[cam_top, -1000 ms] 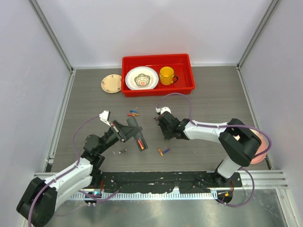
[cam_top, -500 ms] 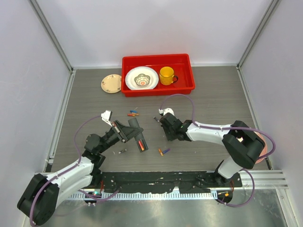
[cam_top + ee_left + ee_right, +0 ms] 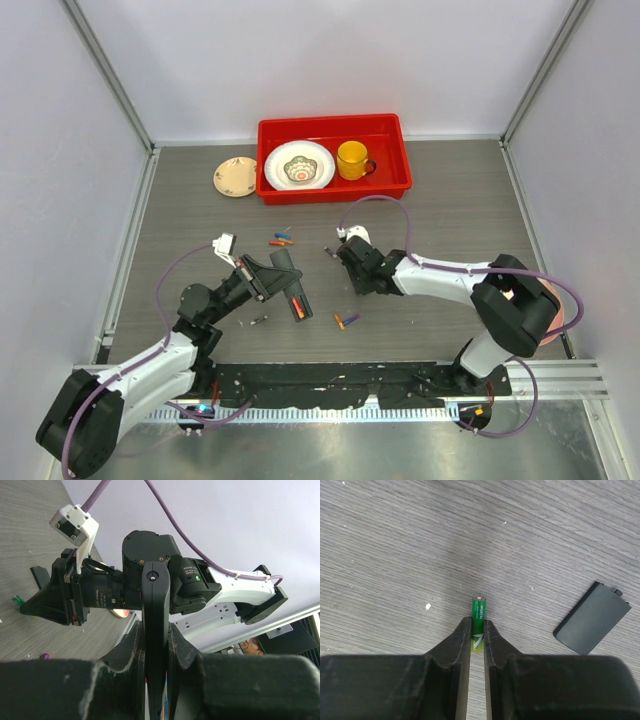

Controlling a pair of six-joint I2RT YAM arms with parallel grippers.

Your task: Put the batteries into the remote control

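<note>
**Each gripper holds a part**

The left gripper (image 3: 275, 279) is clamped on the remote (image 3: 291, 283), with a finger (image 3: 131, 647) pressing on each side of the slim black bar. From above, the remote sits slantwise left of the table's (image 3: 450, 215) middle. One end points toward the tray (image 3: 398, 150) and the other toward the arm bases. An orange battery (image 3: 297, 305) shows at the near end. The left wrist camera sees the remote edge-on, rising between the fingers with the right arm beyond it.

The right gripper (image 3: 347, 264) is just right of the remote and apart from it. Its fingers are closed on a green battery (image 3: 479, 611), pinching the half nearer the camera. The other half sticks out toward the grey tabletop. I cannot tell whether its tip touches the surface. A flat black cover (image 3: 592, 625) lies on the table to the right of the battery in that view, well clear of the fingers.

More cells lie loose on the table:
- a small cluster (image 3: 281, 240) in blue, orange and red beyond the remote
- an orange and purple pair (image 3: 346, 320) nearer the bases
- a grey cell (image 3: 259, 320) near the remote's near end

The red tray at the far side holds a bowl (image 3: 300, 166) and a yellow cup (image 3: 352, 159). A small plate (image 3: 236, 177) sits just left of the tray
</note>
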